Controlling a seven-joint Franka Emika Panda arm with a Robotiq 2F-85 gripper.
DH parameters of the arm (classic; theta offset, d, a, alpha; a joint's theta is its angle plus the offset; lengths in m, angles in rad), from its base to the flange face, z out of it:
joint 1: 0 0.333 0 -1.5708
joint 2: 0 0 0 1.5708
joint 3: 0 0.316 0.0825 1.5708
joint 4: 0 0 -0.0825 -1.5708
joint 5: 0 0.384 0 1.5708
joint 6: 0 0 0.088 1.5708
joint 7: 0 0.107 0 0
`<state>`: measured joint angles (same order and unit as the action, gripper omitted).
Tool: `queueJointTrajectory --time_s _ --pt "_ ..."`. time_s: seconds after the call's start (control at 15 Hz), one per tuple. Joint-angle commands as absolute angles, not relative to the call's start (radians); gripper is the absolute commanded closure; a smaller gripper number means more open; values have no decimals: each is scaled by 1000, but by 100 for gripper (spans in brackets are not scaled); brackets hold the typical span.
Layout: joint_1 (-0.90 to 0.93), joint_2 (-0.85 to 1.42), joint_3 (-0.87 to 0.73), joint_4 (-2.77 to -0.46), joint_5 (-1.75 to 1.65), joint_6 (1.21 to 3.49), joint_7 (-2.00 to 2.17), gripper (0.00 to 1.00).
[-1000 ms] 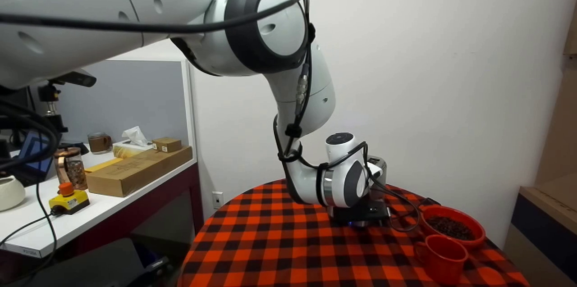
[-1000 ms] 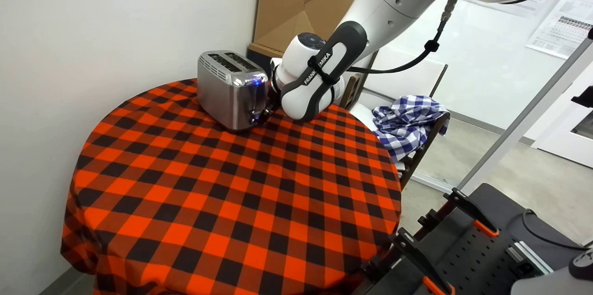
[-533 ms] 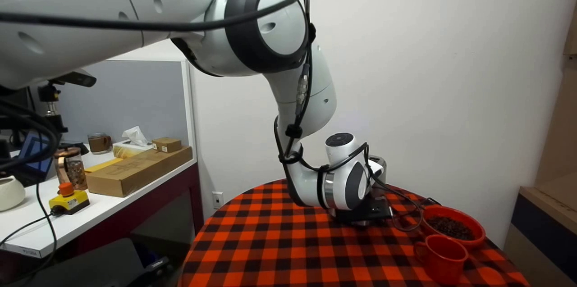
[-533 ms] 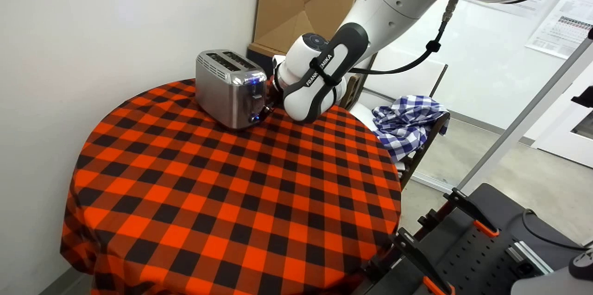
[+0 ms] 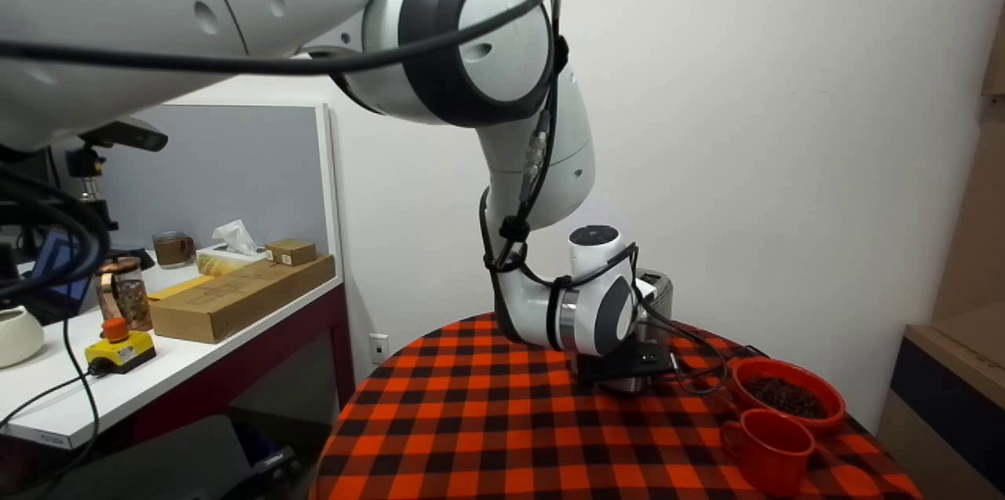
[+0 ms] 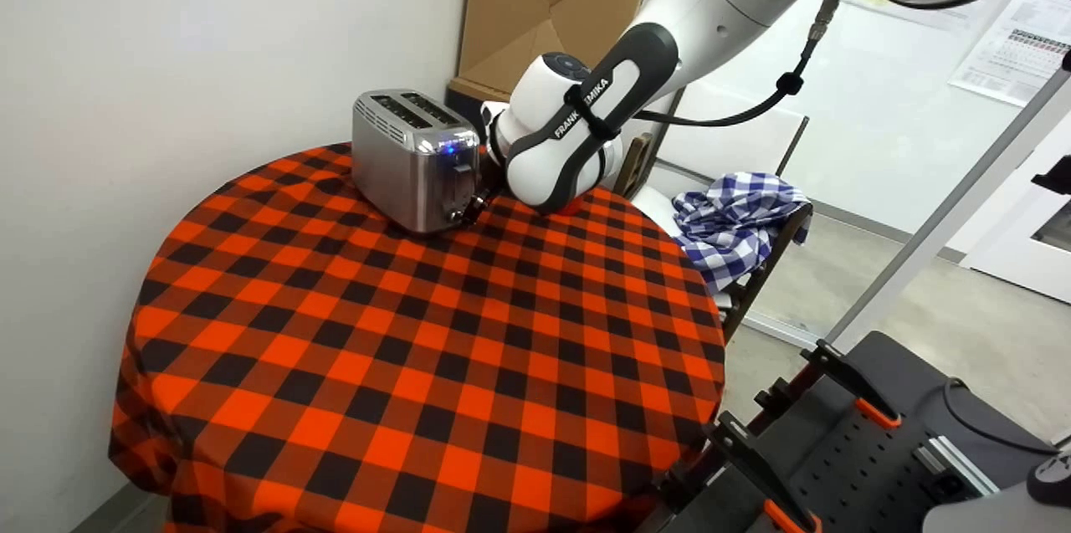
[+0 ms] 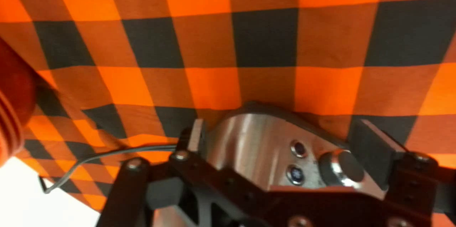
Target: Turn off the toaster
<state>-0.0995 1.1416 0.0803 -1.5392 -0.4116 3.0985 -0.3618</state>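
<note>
In an exterior view we see the arm (image 6: 703, 18) bent down just right of the toaster (image 6: 389, 161), wrist (image 6: 537, 173) slightly higher than before; the jaws stand parted.

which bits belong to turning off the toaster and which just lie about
Part of the job:
shiny silver metal two-slot toaster
round dark knob on its end
open black end effector

Just lying about:
red cup with handle
round red bowl
blue-and-white checked cloth
long brown cardboard box

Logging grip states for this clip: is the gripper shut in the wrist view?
No, the gripper is open, the toaster showing between its spread fingers.
</note>
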Motion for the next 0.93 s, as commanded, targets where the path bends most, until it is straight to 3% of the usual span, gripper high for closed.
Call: queueJointTrajectory --time_s 0.0,0.33,0.67,0.87 --pt "-258 1051 279 -1632 -400 2893 -553 0" --pt "-367 938 393 -1709 -228 2551 -759 0" --pt "-323 758 332 -1850 -35 2265 -717 0" --pt "-308 646 313 -1971 106 2242 -623 0"
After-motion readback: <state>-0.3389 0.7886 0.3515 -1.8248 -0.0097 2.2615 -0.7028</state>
